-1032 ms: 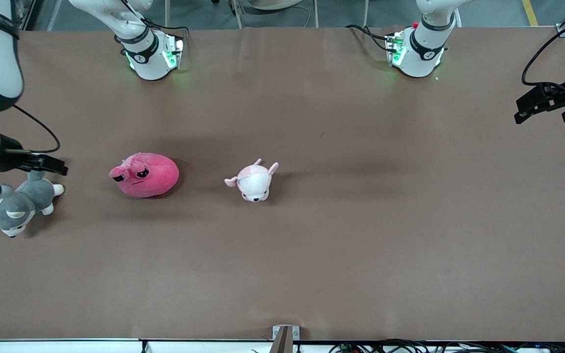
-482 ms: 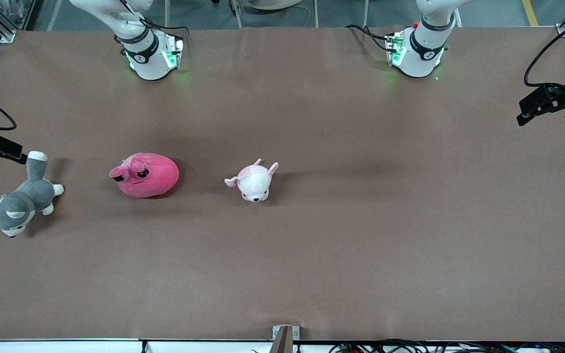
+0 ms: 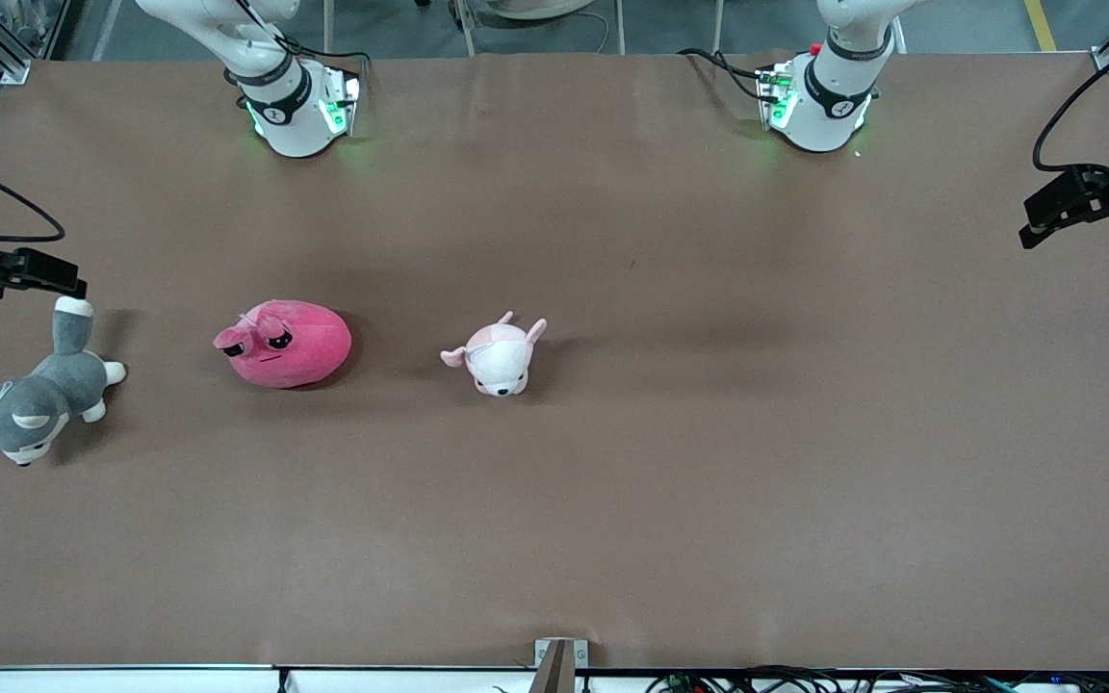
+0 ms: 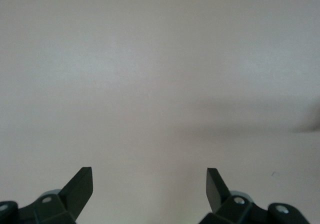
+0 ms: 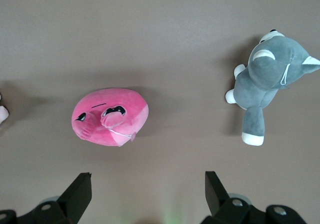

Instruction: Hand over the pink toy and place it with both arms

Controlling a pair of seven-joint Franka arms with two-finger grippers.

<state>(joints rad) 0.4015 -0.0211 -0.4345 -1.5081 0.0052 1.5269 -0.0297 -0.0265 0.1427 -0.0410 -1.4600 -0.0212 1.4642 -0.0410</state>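
pink toy point(image 3: 285, 344) lies on the brown table point(image 3: 709, 462) toward the right arm's end, between a grey plush wolf point(image 3: 30, 399) and a small pale plush point(image 3: 499, 356). the right pincer point(image 5: 147, 194), released with fingers wide, hovers over the wolf's tail. the left pincer point(image 4: 149, 189), also released, waits over bare table at its own end. any grasp should centre on the rounded body.

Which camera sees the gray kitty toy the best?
The right wrist view shows the gray plush cat best: big, whole from ears to tail, nothing covering it. The front view shows it whole too, but small at the table's edge at the right arm's end. The left wrist view shows only bare table.
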